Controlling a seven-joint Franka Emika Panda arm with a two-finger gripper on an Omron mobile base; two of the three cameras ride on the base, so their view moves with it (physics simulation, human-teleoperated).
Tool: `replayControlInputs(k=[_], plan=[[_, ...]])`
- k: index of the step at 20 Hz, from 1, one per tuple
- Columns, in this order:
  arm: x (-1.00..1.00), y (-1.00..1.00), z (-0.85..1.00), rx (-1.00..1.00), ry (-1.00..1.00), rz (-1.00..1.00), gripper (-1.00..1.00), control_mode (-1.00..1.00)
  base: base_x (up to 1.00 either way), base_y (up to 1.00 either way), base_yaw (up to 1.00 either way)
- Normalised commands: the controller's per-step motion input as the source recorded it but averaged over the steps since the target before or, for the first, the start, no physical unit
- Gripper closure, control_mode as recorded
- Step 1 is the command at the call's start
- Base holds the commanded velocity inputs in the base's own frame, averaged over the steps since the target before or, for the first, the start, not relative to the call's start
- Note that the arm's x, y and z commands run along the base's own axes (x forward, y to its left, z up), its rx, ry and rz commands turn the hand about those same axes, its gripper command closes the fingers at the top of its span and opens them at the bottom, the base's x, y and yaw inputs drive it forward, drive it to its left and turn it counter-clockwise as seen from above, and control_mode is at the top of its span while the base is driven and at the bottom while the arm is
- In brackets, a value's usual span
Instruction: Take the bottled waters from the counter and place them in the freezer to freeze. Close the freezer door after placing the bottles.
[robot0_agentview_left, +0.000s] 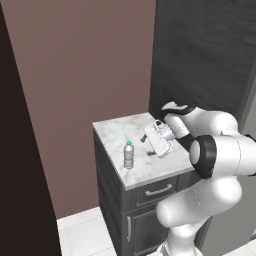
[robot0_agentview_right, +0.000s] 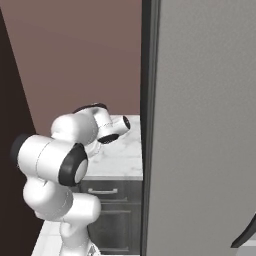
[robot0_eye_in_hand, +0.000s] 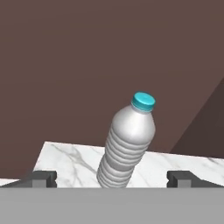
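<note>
A ribbed clear bottle (robot0_agentview_left: 129, 155) with a light-blue cap stands upright on the marble surface (robot0_agentview_left: 115, 132), near its front edge and toward the front left corner as the left base view shows it. No other bottle can be seen on the slab.

The gripper (robot0_agentview_left: 146, 146) hangs just above the surface, near the middle of the slab, to the right of the bottle in the left base view and pointing toward it. It is released — its jaws stand wide apart, with nothing between them and nothing held. In the hand view the two dark fingertips (robot0_eye_in_hand: 43, 178) sit far apart at the bottom, and the bottle (robot0_eye_in_hand: 127, 144) rises between them but beyond them, not touched by either. It leans in that view because the camera is rolled with the hand; in the left base view it is upright.

In the right base view the arm's wrist (robot0_agentview_right: 111, 127) reaches out over the surface (robot0_agentview_right: 122, 157); the bottle is hidden there.

The freezer (robot0_agentview_right: 200, 125) stands just beside the surface's right edge — a tall grey steel face. A dark handle end (robot0_agentview_right: 245, 235) shows at its lower right. Below the slab the dark grey cabinet carries a drawer (robot0_agentview_left: 155, 191) with a silver handle. A brown wall (robot0_agentview_left: 85, 60) runs behind the back edge.
</note>
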Motion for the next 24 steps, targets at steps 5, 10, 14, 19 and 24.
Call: replayControlInputs(k=[5,10,14,19,24], plan=[[0.26,0.00,-0.01,0.01,0.00,0.00,-1.00,-1.00,0.00,0.00,0.00],[0.05,0.08,-0.04,0.00,0.03,0.01,-1.00,-1.00,0.00,0.00,0.00],[0.00,0.27,-0.10,0.00,0.05,0.03,-1.00,-1.00,0.00,0.00,0.00],[0.00,0.21,-0.05,0.00,0.04,0.03,-1.00,-1.00,0.00,0.00,0.00],[0.00,0.00,-0.04,0.00,0.01,0.01,-1.00,-1.00,0.00,0.00,0.00]])
